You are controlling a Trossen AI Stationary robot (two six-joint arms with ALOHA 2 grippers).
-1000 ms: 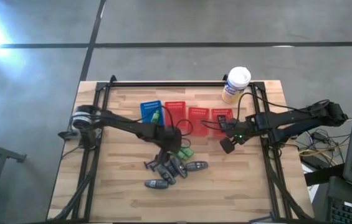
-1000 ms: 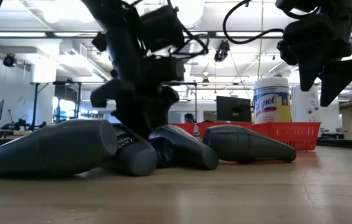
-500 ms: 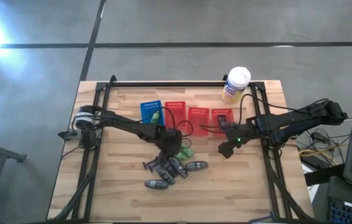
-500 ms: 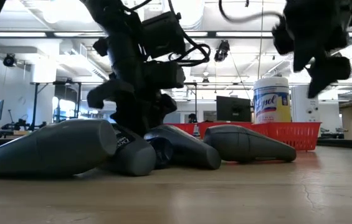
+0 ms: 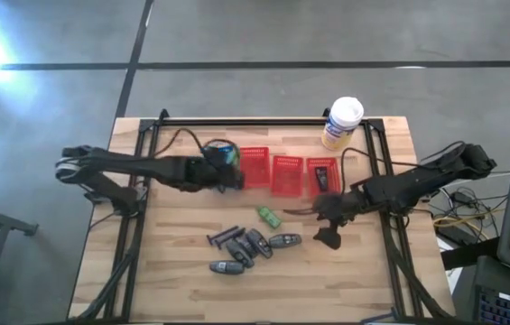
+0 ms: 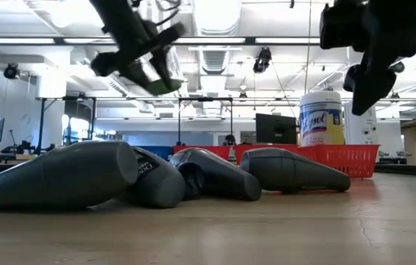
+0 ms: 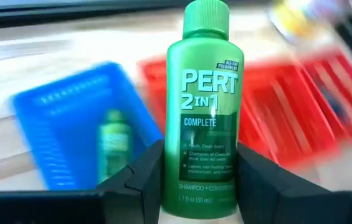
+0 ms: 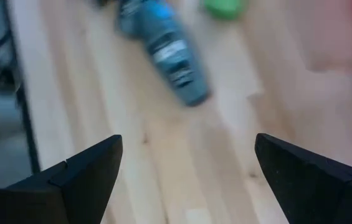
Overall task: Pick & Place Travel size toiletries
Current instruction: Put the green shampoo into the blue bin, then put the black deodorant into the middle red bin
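Note:
My left gripper [image 5: 225,168] is shut on a bright green bottle [image 7: 204,106] above the blue basket [image 7: 70,124], which holds another green bottle [image 7: 113,144]. In the low view the held bottle [image 6: 165,86] is high above the table. One green bottle [image 5: 268,217] and several dark grey tubes [image 5: 247,244] lie on their sides on the wood. My right gripper [image 5: 328,236] is open and empty, right of the tubes; its wrist view [image 8: 188,146] looks down on one grey tube [image 8: 166,51]. My left gripper pinches the green bottle's lower half [image 7: 169,177], near its base, between its two fingers [image 7: 139,177], one on each side. The cap end points away from the fingers. The bottle is lifted clear, tilted, over the blue basket.
Three red baskets [image 5: 287,171] stand in a row right of the blue one. The white-lidded yellow canister [image 5: 342,122] stands at the far right. Bare wood lies along the near edge and at the left.
My left gripper has lifted a green bottle out of the pile and carried it up and toward the far left, over the blue basket. My right gripper has moved toward the near edge, closer to the tubes. One green bottle stays on the table.

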